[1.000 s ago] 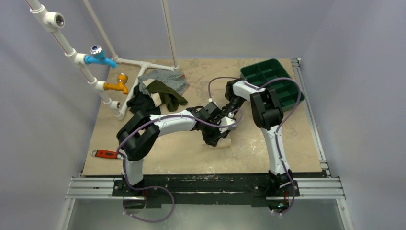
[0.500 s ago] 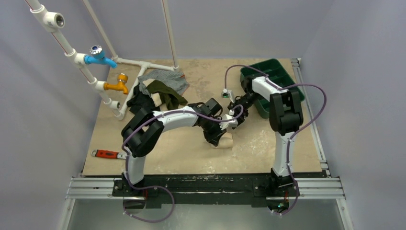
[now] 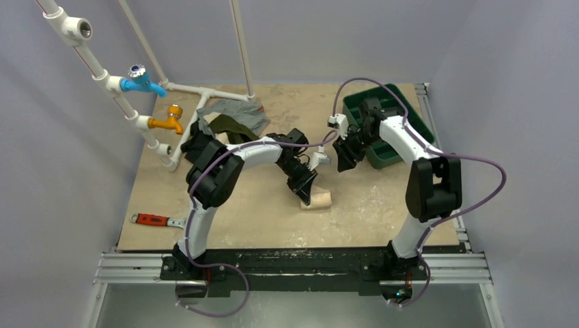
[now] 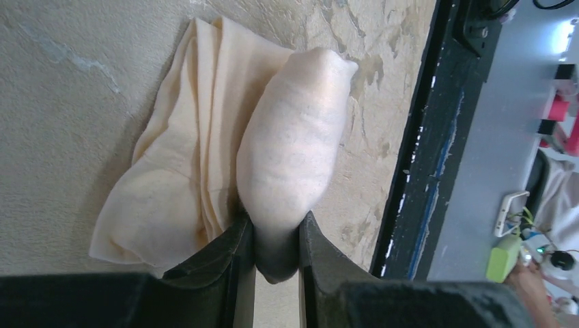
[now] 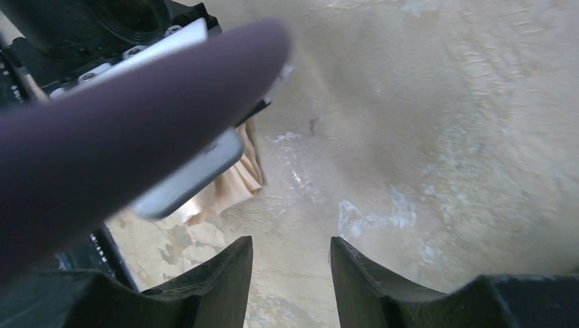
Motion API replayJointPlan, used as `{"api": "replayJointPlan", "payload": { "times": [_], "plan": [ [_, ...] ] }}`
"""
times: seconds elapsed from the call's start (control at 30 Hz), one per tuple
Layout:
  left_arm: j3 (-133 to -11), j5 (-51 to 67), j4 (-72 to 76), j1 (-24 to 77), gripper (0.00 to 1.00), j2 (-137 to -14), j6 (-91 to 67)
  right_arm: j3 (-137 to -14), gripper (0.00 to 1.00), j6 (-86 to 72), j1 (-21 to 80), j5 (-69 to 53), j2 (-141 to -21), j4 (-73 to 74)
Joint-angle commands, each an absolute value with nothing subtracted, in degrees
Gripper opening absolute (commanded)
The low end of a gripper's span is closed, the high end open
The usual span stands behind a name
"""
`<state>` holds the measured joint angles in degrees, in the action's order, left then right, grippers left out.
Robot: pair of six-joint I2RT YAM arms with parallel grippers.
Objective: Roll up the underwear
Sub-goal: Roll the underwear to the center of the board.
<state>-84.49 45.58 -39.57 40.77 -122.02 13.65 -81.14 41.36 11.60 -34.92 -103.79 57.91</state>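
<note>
The left claw was clamped on the near end of the underwear. The underwear lay partly rolled near the centre of the desk.

In the left wrist view, the roll's long axis ran from the claw toward 12 o'clock. The unrolled flat part spread at 10 o'clock, touching the roll.

In the top view, the roll lay at 5 o'clock from the left claw. The right claw stood at 1 o'clock from the roll, fingers apart and empty, so the left arm was the nearer.

A purple cable blocked much of the right wrist view. The tray lay at 2 o'clock from the roll, other garments at 10 o'clock and a wrench at 9 o'clock, all well apart.

Judgement: the flat part was not yet wound on, and nothing on the desk stood in its way.
</note>
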Motion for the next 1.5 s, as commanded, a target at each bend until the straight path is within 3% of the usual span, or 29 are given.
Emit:
{"api": "replayJointPlan", "payload": {
  "times": [0.0,0.3,0.57,0.97,1.47],
  "plan": [
    [-84.99,38.14,-47.00,38.97,0.00,-128.66,14.45,-77.57,0.46,34.83,11.41,-28.70,-96.15,49.17],
    [-94.37,42.68,-56.40,37.57,0.00,-136.30,14.62,-67.99,0.46,37.03,13.13,-28.21,-87.43,45.80],
    [-102.99,49.80,-67.34,35.56,0.00,-144.33,16.35,-60.72,0.48,36.43,26.88,-19.37,-82.67,39.58],
    [-104.59,51.92,-70.08,35.05,0.00,-146.38,17.01,-56.16,0.51,37.59,42.97,-9.00,-85.55,33.97],
    [-105.05,52.97,-71.10,35.02,0.00,-147.12,17.82,-53.73,0.50,38.80,49.35,-4.49,-94.21,25.90]
  ]
}}
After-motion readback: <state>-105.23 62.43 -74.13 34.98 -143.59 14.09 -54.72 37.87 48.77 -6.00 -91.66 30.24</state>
